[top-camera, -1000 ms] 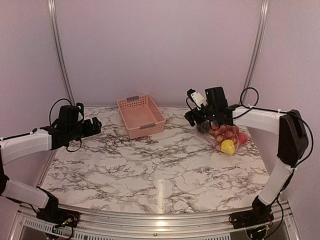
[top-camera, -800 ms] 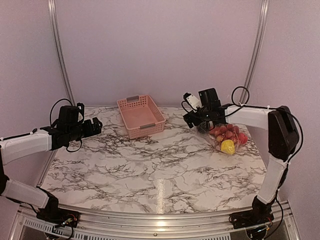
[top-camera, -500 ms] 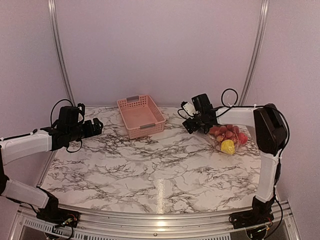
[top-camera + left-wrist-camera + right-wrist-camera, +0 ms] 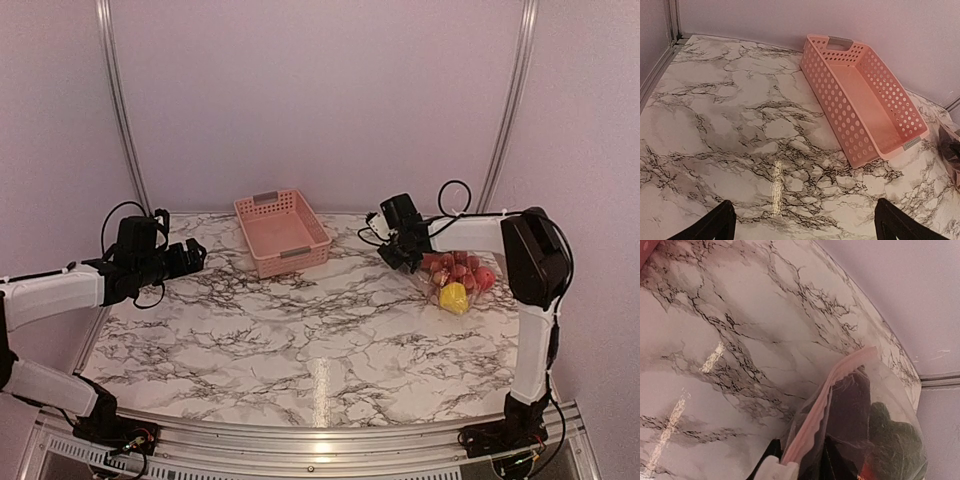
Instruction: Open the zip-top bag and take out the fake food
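The clear zip-top bag [image 4: 458, 278] lies at the table's right side. Inside it show fake food pieces: a yellow lumpy fruit [image 4: 453, 297] and red balls [image 4: 457, 264]. My right gripper [image 4: 408, 254] sits at the bag's left end. In the right wrist view its pinkish zip strip [image 4: 832, 392] runs down between my right gripper's [image 4: 797, 467] dark fingers, which are closing on it. Behind the plastic lie a dark purple eggplant [image 4: 852, 405] and a dark green fruit [image 4: 896, 440]. My left gripper [image 4: 196, 255] hovers open over the table's left side, far from the bag; nothing is between its fingertips [image 4: 715, 226].
A pink slotted basket [image 4: 283, 232] stands at the back centre, between the two arms; it also shows in the left wrist view [image 4: 865, 100]. Aluminium frame posts [image 4: 115, 100] and purple walls close the back and sides.
My right gripper has moved down to the bag's left end and is closing on the zip strip. The left arm has barely moved.
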